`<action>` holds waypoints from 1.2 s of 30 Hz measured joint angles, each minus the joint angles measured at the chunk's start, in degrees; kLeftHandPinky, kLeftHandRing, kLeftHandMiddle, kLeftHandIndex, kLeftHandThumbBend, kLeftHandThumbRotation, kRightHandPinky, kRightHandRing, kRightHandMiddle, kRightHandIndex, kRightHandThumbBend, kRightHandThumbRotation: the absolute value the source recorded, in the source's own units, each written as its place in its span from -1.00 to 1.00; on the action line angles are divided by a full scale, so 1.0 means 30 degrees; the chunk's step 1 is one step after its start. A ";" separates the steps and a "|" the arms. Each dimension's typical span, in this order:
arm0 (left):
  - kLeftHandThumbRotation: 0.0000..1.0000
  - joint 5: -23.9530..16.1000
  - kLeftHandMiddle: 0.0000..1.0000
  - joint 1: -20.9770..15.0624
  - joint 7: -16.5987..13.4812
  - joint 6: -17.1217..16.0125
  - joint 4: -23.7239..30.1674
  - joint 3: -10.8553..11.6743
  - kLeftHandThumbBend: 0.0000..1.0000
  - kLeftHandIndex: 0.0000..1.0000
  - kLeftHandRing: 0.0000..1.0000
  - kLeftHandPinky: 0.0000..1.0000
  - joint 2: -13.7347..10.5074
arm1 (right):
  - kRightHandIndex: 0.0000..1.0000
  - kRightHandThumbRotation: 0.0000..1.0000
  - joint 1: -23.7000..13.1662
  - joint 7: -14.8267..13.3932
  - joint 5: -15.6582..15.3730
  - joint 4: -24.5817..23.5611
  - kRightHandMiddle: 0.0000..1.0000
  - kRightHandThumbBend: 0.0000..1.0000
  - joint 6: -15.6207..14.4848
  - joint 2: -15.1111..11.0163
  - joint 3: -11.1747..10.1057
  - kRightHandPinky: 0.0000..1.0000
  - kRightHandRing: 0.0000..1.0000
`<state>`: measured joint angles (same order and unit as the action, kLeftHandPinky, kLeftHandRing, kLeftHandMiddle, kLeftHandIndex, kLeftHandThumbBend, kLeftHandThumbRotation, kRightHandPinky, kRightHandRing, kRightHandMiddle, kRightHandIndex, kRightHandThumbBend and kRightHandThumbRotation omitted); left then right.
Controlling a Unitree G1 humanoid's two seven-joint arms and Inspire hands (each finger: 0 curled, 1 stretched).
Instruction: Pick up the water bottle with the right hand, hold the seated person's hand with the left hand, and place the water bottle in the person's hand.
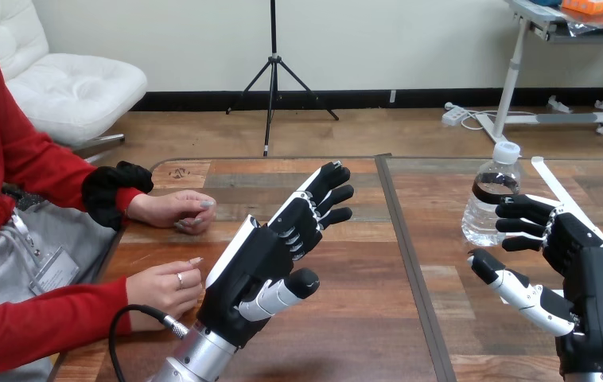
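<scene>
A clear water bottle (492, 199) with a white cap stands upright on the table at the right. My right hand (573, 267) is just beside it, fingers reaching toward its side and thumb spread below, open and not closed round it. My left hand (270, 255) hovers over the table's middle left, open with fingers straight and palm turned right. The person sits at the left; the person's upper hand (173, 210) rests loosely curled on the table and the lower hand (165, 286) lies near my left forearm, apart from it.
A dark seam (402, 247) runs down the wooden table between my two hands. The table's left edge (119, 239) is by the person's arms. Bare tabletop lies between the left hand and the bottle.
</scene>
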<state>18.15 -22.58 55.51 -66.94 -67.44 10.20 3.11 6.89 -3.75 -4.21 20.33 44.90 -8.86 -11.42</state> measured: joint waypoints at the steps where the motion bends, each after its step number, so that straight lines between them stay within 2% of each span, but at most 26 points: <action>1: 0.51 0.0024 0.93 0.0000 0.0010 0.0000 0.0000 0.0000 1.00 0.91 0.88 0.78 0.0000 | 0.28 -0.21 0.0000 0.0013 0.0013 0.0000 0.33 1.00 0.0000 0.0000 0.0000 0.10 0.28; 36: 0.48 0.0590 0.93 0.0000 0.0368 -0.0007 0.0004 0.0044 1.00 0.91 0.88 0.77 -0.0024 | 0.27 -0.22 -0.0007 0.0289 0.0278 0.0000 0.33 1.00 0.0000 -0.0010 0.0012 0.09 0.28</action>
<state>19.92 -22.58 56.61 -66.96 -67.43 10.33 3.03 6.87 -2.89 -3.38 20.33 44.90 -8.89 -11.38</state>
